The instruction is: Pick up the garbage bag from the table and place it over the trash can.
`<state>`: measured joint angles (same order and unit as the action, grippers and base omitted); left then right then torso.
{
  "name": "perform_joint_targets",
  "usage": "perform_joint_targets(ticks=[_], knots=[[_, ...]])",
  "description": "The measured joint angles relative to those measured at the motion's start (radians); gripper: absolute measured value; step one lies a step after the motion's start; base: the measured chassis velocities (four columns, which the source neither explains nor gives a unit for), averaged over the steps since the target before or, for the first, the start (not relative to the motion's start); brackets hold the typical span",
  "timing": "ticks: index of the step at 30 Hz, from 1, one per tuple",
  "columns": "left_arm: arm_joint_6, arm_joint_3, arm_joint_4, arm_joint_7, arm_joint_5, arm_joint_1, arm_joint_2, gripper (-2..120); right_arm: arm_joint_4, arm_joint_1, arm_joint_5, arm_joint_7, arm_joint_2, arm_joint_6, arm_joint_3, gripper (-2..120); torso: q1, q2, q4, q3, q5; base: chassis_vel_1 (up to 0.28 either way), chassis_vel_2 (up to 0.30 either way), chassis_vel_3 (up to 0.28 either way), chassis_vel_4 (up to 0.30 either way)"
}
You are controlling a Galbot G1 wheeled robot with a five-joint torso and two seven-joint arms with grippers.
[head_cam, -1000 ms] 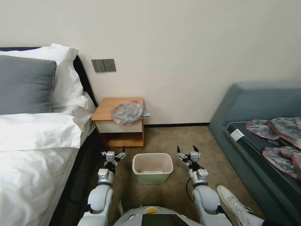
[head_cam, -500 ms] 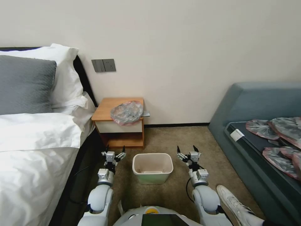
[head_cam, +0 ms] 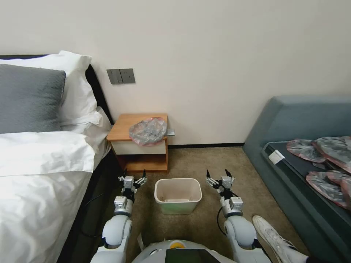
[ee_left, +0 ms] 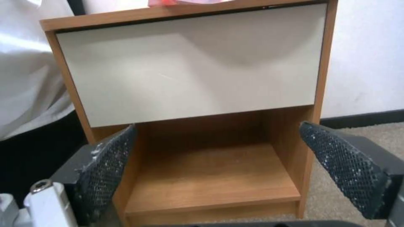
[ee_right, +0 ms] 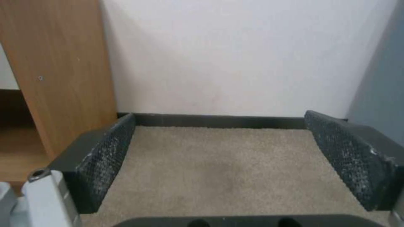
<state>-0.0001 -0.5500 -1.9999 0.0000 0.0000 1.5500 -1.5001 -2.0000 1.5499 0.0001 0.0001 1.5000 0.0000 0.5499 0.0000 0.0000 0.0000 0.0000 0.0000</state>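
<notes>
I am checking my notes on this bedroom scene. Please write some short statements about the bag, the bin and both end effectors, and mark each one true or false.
1. The garbage bag lies on the table. True.
2. The trash can already wears a bag. False: it is bare inside.
3. The left end effector grips the bag. False: it is open, low beside the bin.
4. The right end effector is open. True.

The head view looks forward and down over the whole scene. The left wrist view faces the worktop (ee_left: 191, 66) close ahead of the left gripper (ee_left: 216, 164). The right wrist view looks past the right gripper (ee_right: 219, 164) at carpet (ee_right: 219, 164) and wall (ee_right: 235, 56), sharing the worktop's side.
</notes>
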Motion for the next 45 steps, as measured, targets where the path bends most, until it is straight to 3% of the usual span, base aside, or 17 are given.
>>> perform_joint_targets(ticks=[10, 13, 14, 20, 25, 32, 34, 36, 38, 45], knots=[[0.001, -0.003, -0.001, -0.001, -0.009, -0.002, 0.004, 99, -0.016, 0.006, 0.007, 0.0, -0.005, -0.006, 0.008, 100, 0.0, 0.0, -0.0001, 0.0, -0.0002, 0.0, 0.0, 0.0, 0.0], [0.015, -0.027, -0.024, -0.01, -0.069, -0.018, 0.03, 100, -0.05, 0.017, 0.025, -0.001, -0.016, -0.023, 0.022, 100, 0.0, 0.0, 0.0, 0.0, 0.0009, 0.0, 0.0, 0.0, 0.0], [0.029, -0.048, -0.043, -0.019, -0.125, -0.033, 0.053, 100, -0.112, 0.036, 0.055, -0.003, -0.036, -0.048, 0.051, 100, 0.0, 0.0, 0.0, 0.0, -0.0008, 0.0, 0.0, 0.0, 0.0], [0.075, -0.122, -0.111, -0.051, -0.314, -0.083, 0.133, 100, -0.315, 0.1, 0.168, -0.019, -0.105, -0.142, 0.143, 100, 0.0, 0.0, -0.0006, 0.0, -0.0002, 0.0, 0.0, 0.0, 0.0], [0.1, -0.16, -0.147, -0.067, -0.413, -0.109, 0.175, 100, -0.336, 0.098, 0.226, -0.035, -0.133, -0.164, 0.156, 100, 0.0, 0.0, 0.0001, 0.0, 0.0003, 0.0, 0.0, 0.0, 0.0], [0.174, -0.21, -0.191, -0.091, -0.589, -0.142, 0.238, 100, -0.308, 0.079, 0.258, -0.034, -0.143, -0.143, 0.145, 100, 0.0, 0.0, 0.0001, 0.0, 0.0003, 0.0, 0.0, 0.0, 0.0], [0.186, -0.207, -0.186, -0.092, -0.593, -0.138, 0.237, 100, -0.299, 0.075, 0.258, -0.032, -0.147, -0.132, 0.144, 100, 0.0, 0.0, 0.0001, 0.0, -0.0019, 0.0, 0.0, 0.0, 0.0], [0.201, -0.195, -0.18, -0.092, -0.59, -0.129, 0.238, 100, -0.276, 0.068, 0.257, -0.031, -0.152, -0.104, 0.142, 100, 0.0, 0.0, 0.0004, 0.0, 0.0009, 0.0, 0.0, 0.0, 0.0], [0.206, -0.178, -0.171, -0.092, -0.577, -0.123, 0.239, 100, -0.26, 0.065, 0.253, -0.032, -0.154, -0.077, 0.142, 100, 0.0, 0.0, 0.0, 0.0, -0.0007, 0.0, 0.0, 0.0, 0.0], [0.218, -0.105, -0.14, -0.098, -0.536, -0.126, 0.25, 100, -0.202, 0.032, 0.135, -0.038, -0.192, 0.043, 0.13, 100, 0.0, 0.0, 0.0005, 0.0, 0.0004, 0.0, 0.0, 0.0, 0.0]])
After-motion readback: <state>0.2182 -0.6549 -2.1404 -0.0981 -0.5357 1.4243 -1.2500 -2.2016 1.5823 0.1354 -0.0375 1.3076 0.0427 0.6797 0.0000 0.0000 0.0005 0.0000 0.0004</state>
